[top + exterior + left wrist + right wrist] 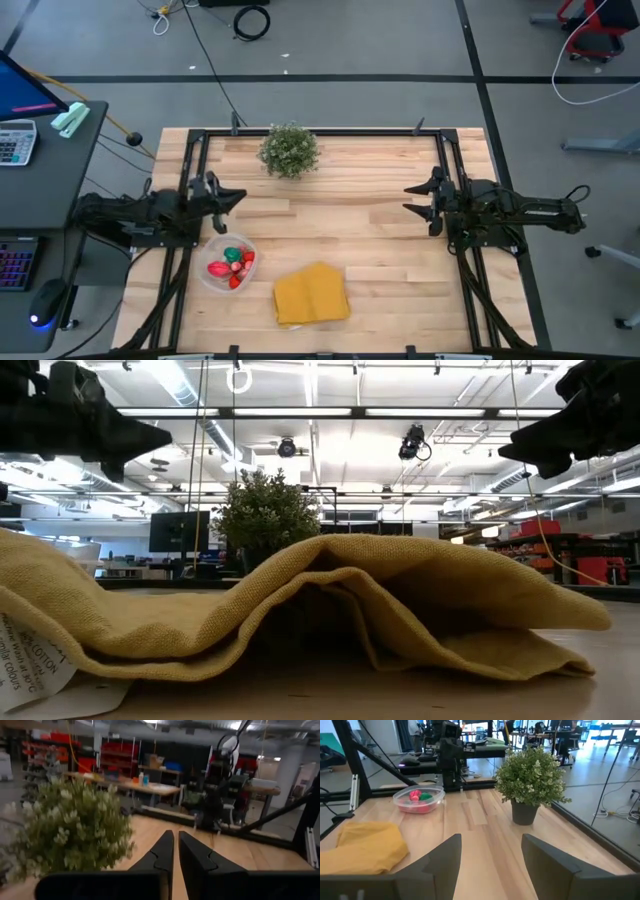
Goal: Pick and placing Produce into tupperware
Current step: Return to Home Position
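Produce (230,265) lies in the tupperware (204,254) by the left edge of the table (385,290); left hand (238,197) closed, right hand (408,198) spread.

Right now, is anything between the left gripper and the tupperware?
Nothing visible does. Only bare table shows between the left gripper and the tupperware; the cloth and plant lie off that line.
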Action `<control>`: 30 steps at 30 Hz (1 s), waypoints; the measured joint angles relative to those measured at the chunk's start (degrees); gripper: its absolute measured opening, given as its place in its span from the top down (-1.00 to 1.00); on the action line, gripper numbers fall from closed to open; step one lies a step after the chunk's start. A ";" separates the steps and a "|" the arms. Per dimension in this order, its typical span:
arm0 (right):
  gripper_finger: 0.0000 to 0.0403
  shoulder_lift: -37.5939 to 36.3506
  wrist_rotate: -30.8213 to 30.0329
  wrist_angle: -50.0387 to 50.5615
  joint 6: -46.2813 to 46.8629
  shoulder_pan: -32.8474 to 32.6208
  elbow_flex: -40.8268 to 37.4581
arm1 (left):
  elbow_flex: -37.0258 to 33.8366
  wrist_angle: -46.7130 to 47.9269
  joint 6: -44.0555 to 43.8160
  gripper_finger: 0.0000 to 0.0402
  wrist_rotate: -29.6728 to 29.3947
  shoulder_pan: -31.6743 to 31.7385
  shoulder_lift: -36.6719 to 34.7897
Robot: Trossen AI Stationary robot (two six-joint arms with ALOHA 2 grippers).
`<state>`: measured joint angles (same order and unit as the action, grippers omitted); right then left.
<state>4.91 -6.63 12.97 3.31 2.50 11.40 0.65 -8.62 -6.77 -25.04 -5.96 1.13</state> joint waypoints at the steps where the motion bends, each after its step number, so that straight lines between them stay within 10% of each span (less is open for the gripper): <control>1: -0.08 0.02 0.01 0.10 0.00 0.00 0.00 | -0.03 -0.78 0.38 0.85 0.04 0.00 0.00; 30: -0.08 0.02 2.62 -2.53 5.80 -0.02 -1.31 | -0.05 3.42 0.96 0.87 0.22 0.00 0.00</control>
<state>4.93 -4.01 10.44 9.11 2.48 10.09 0.60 -5.20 -5.80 -24.82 -5.96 1.13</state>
